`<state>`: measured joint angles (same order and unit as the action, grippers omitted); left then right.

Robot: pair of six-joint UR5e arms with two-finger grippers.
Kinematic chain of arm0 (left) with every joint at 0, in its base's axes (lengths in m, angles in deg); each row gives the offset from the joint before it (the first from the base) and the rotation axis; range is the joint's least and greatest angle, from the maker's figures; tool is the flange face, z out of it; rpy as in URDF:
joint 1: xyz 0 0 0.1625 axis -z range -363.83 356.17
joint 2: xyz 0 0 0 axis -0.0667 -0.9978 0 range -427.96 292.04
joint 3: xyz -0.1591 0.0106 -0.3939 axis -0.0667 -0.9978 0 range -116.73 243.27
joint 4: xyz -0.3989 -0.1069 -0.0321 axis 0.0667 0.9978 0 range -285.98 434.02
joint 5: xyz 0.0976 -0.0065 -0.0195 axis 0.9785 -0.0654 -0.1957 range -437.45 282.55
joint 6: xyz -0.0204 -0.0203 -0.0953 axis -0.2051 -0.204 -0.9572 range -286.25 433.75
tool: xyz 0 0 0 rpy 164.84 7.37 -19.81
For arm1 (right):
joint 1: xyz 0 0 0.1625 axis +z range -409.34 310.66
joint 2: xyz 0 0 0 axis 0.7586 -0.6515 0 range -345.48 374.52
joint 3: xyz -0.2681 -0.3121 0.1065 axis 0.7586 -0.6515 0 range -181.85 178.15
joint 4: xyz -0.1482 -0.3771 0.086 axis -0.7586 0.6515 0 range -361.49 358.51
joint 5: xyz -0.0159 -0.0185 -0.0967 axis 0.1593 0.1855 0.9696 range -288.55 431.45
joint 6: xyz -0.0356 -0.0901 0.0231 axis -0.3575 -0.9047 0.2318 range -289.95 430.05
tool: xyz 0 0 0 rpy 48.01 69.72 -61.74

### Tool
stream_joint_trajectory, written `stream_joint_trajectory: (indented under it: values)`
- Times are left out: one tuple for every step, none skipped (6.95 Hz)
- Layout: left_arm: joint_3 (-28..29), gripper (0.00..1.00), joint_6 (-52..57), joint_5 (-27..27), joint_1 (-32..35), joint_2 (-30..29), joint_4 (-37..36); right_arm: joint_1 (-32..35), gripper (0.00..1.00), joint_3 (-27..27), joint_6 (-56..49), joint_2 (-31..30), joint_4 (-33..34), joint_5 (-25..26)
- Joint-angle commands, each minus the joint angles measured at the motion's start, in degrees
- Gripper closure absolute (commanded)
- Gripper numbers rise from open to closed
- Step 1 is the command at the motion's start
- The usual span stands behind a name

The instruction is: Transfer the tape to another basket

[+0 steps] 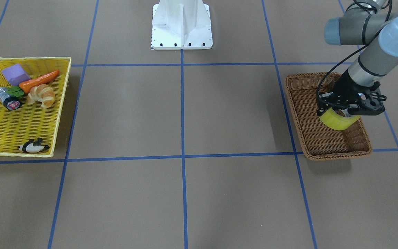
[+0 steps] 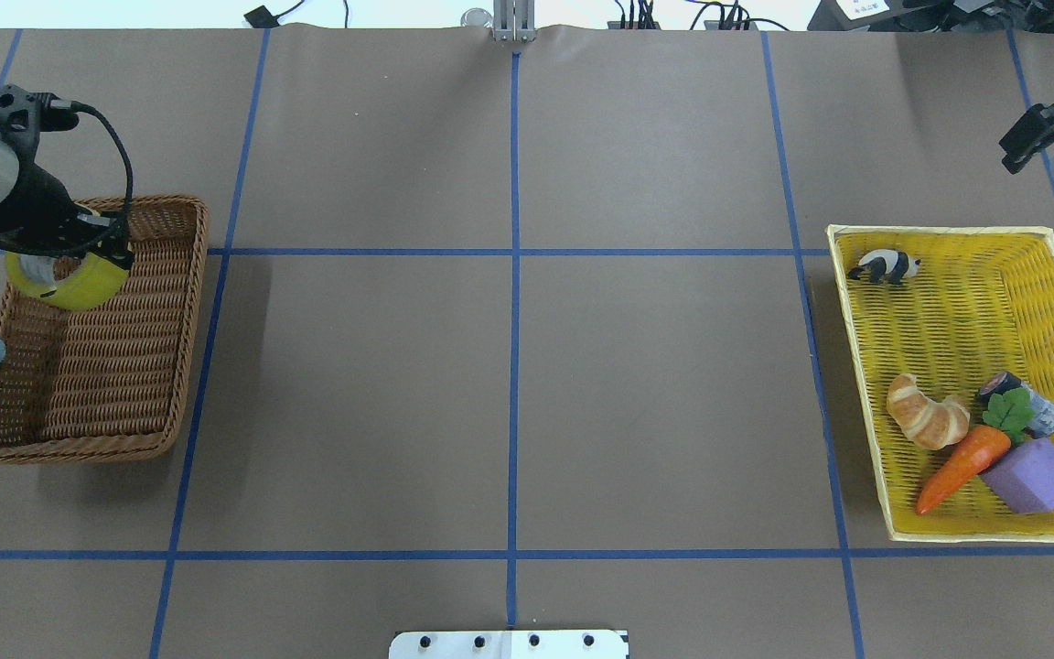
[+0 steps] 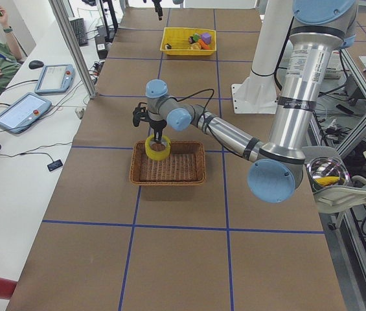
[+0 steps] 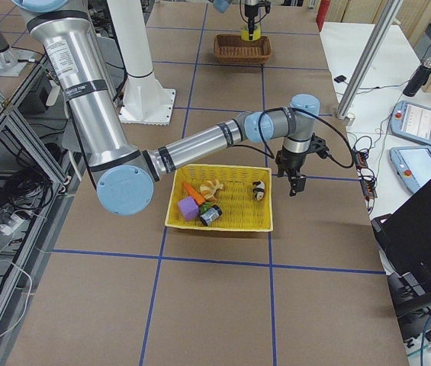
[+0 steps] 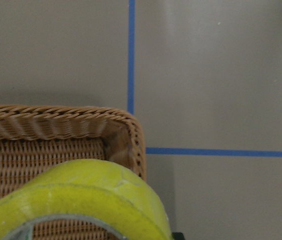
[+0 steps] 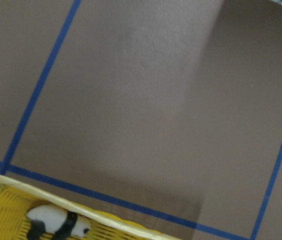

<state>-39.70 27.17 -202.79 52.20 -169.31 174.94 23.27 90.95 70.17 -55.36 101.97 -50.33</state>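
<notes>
L pincer (image 1: 339, 112) clenched on tape (image 1: 337, 121), held over basket (image 1: 337, 154) interior directly beneath, inside rim, prob. for clean drop.

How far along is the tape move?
Done: the left pincer grips the translucent yellow-green tape roll. In hand: it holds the roll over the brown woven wicker basket, not released. Left: set it down and open. The flat yellow woven tray holds only other items. Direction of travel isn't visible.
</notes>
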Motion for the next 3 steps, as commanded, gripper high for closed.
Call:
stream_joint_trajectory:
  values:
    - [4.42, 1.00, 0.52, 0.62, -3.88, -1.13, -0.47, 0.24, 0.00, -0.35, -1.26, -0.52, 4.55, -2.05]
    - [6.36, 0.95, 0.43, 0.97, -4.51, -1.83, -0.38, 0.94, 0.00, -0.35, -3.96, -1.13, 4.64, -1.97]
    - [6.72, 0.07, 0.43, 6.19, -4.60, -1.49, 0.23, 1.82, 0.00, -0.43, -5.03, -1.49, 4.82, -2.06]
